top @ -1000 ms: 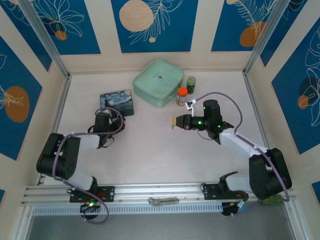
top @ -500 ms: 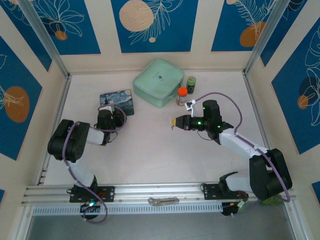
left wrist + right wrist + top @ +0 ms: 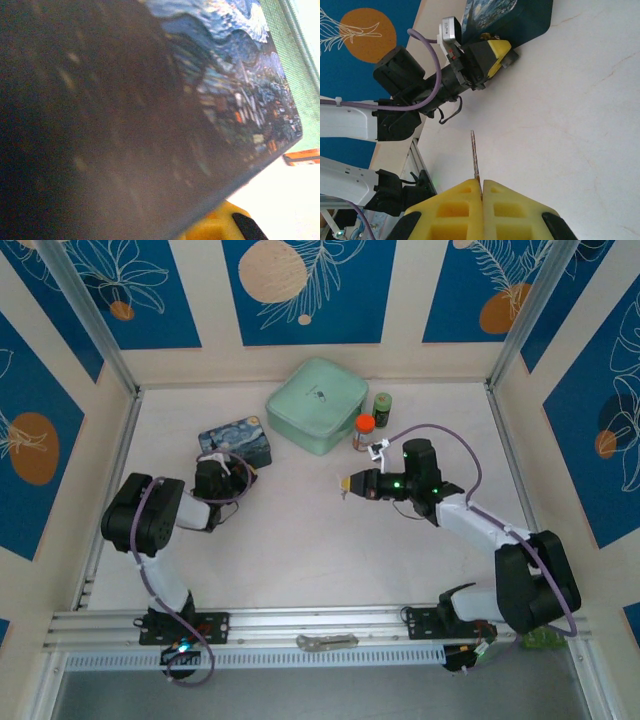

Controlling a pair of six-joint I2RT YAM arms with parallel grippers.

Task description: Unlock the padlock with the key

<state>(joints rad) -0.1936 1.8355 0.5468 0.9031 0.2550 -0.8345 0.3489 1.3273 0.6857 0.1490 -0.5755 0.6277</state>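
My right gripper point(image 3: 349, 484) point(image 3: 481, 186) hovers mid-table, shut on the key point(image 3: 474, 155), a thin metal strip seen edge-on that sticks out past the yellow fingertips toward the left arm. My left gripper point(image 3: 238, 469) point(image 3: 495, 53) is pressed against the near edge of the painted blue tin point(image 3: 235, 444) point(image 3: 235, 85) point(image 3: 512, 12). That tin sits very close in the left wrist view, with one yellow finger point(image 3: 220, 227) below it. A small dark bit at the left fingertips point(image 3: 487, 36) may be the padlock; it is too small to be sure.
A mint green case point(image 3: 316, 403) stands at the back centre, with an orange-capped bottle point(image 3: 365, 430) and a dark green jar point(image 3: 382, 406) beside it. A flat silver metal piece point(image 3: 325, 641) lies on the front rail. Bare tabletop point(image 3: 300, 540) lies between the arms.
The left arm has swung round and its gripper has come up against the blue tin, which has shifted slightly and looks tilted. The right arm with the key has stayed put.
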